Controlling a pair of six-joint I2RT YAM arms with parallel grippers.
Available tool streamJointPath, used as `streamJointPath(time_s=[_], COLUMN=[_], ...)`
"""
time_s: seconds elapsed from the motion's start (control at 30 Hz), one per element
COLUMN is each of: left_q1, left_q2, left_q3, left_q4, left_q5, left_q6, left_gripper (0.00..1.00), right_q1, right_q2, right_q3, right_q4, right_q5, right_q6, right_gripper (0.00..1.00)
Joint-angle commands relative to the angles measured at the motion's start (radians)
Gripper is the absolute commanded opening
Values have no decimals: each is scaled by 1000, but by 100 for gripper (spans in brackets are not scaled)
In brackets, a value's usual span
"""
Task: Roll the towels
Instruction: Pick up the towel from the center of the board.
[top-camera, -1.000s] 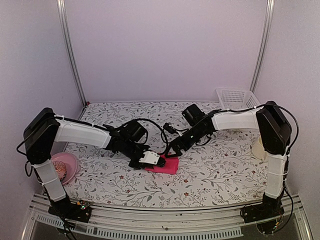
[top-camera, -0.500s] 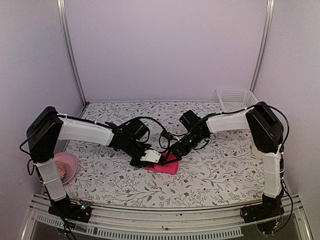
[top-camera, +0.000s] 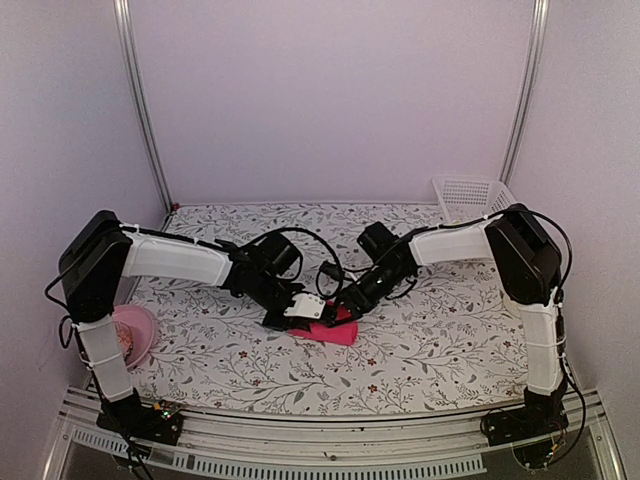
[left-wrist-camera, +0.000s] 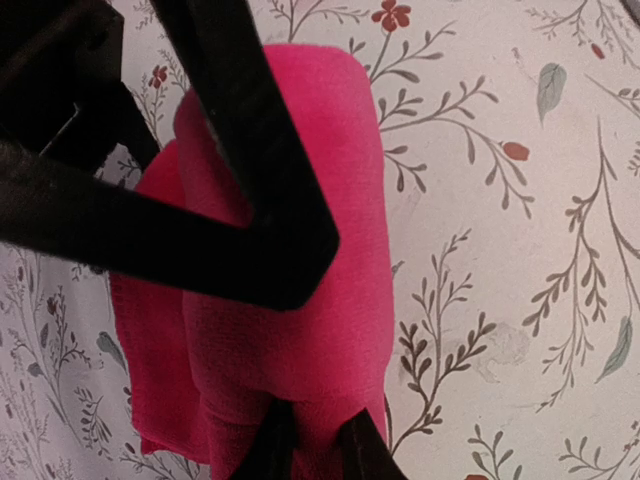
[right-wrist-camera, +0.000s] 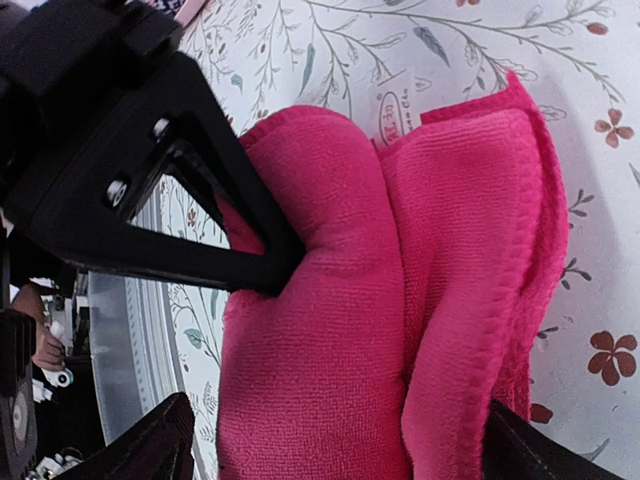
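A pink bowl (top-camera: 132, 335) sits at the left edge of the table (top-camera: 440, 340), well apart from the work. Near mid-table the left gripper (top-camera: 300, 312) pinches the left part of the pink towel (top-camera: 340, 333). Just beside it, the right gripper (top-camera: 338, 308) is closing around the same partly rolled bundle from the far side. The towel's long axis runs left to right, its right end dipping slightly nearward. Floral tabletop stretches from the towel to the near edge and rightward. A white basket (top-camera: 472, 195) stands in the far right corner.
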Motion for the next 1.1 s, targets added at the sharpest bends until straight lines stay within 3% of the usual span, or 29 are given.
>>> streamJointPath(time_s=[0.0, 0.1, 0.13, 0.2, 0.47, 0.67, 0.83, 1.07], left_q1=[22, 23, 23, 23, 33, 70, 99, 123], left_q2=[39, 39, 41, 39, 36, 66, 47, -85], left_q3=[7, 4, -2, -3, 17, 104, 121, 83], left_q4=[-28, -26, -20, -18, -23, -93, -98, -78], left_q5=[-39, -42, -49, -51, -33, 42, 99, 117], left_q6=[-21, -19, -17, -19, -46, -111, -138, -162], left_gripper=[15, 15, 15, 15, 18, 19, 40, 83], right_q1=[-2, -7, -15, -15, -15, -11, -9, -37], right_q2=[33, 53, 66, 68, 64, 36, 17, -53], right_q3=[41, 55, 58, 59, 63, 51, 41, 1], right_q4=[-19, -29, -31, -35, -67, -88, -91, -62], right_q5=[-37, -60, -75, -82, -44, -23, -28, -15], right_q6=[6, 8, 10, 11, -6, -57, -79, -44], right_gripper=[86, 69, 53, 44, 29, 24, 8, 3])
